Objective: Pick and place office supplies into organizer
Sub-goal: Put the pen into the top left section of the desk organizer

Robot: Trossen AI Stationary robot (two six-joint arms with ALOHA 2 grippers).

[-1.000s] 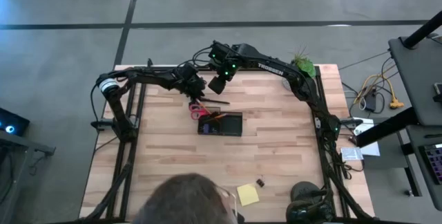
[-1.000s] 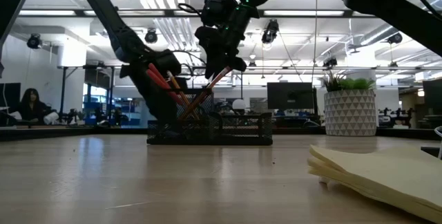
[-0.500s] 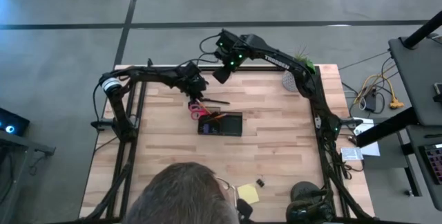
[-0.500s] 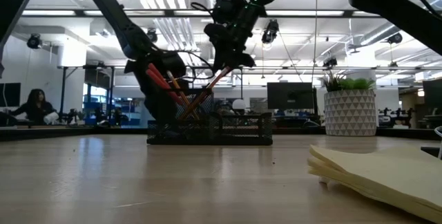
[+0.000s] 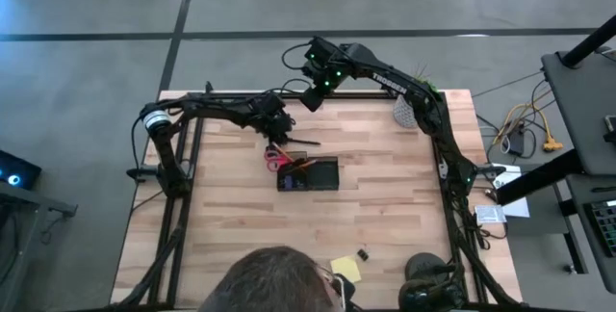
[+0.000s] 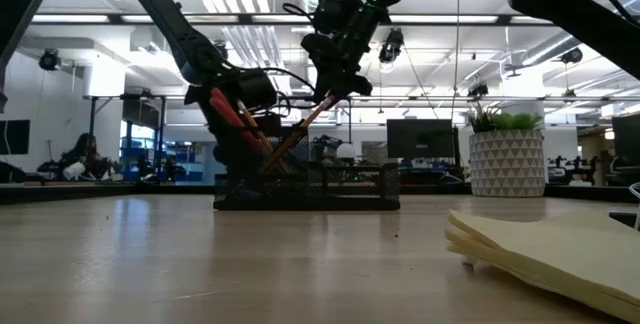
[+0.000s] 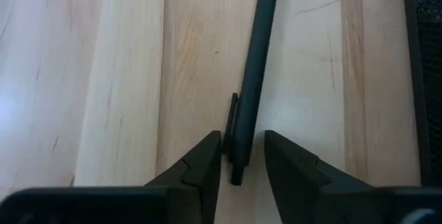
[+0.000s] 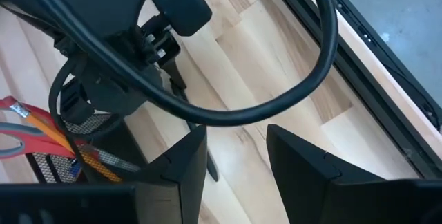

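A dark pen (image 7: 255, 65) lies flat on the wooden table just beyond the far side of the black mesh organizer (image 5: 309, 174). My left gripper (image 7: 243, 160) is open and low over the pen's clip end (image 7: 235, 131), one finger on each side. I see no touch. In the high view it sits at the pen's left end (image 5: 287, 139). Red-handled scissors (image 5: 274, 159) and an orange pencil (image 6: 298, 132) stand slanted in the organizer (image 6: 305, 188). My right gripper (image 5: 311, 102) hovers open, high above the table's far part.
A yellow sticky-note pad (image 5: 346, 271) and a small black binder clip (image 5: 363, 252) lie near the table's near edge. The white plant pot (image 5: 404, 112) stands at the far right. A person's head (image 5: 274, 283) leans over the near edge. Bare wood lies right of the organizer.
My right gripper has risen and drawn back from above the organizer toward the table's far edge. My left gripper has stayed low by the pen.
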